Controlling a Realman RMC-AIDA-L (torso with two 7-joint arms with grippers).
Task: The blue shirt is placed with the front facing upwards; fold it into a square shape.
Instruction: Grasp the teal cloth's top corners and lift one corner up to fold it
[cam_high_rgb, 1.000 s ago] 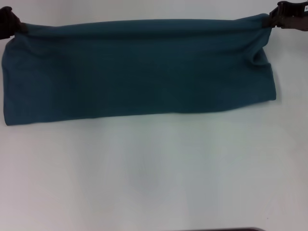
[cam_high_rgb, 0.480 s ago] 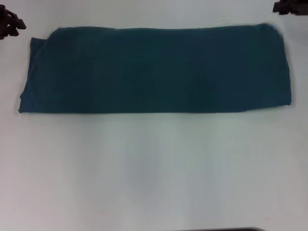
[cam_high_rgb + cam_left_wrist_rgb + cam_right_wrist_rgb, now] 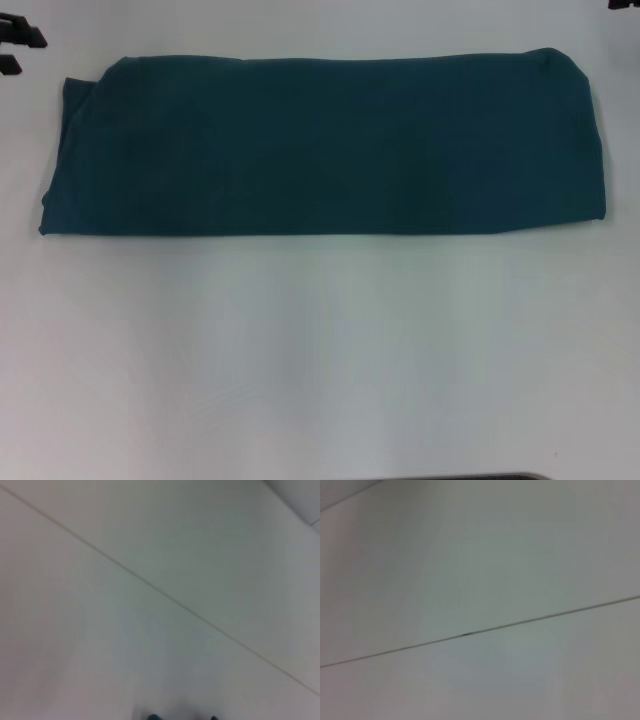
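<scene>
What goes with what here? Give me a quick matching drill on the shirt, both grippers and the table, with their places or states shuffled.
Things:
1. blue shirt
2. left gripper
3. right gripper
4. table

Places or states:
A. barely showing at the far right corner of the head view
B. white surface, bare on the near side
C. folded into a long flat band, lying across the far half of the table
D. at the far left edge, fingers apart, clear of the cloth

Pairs: 1-C, 2-D, 3-A, 4-B
</scene>
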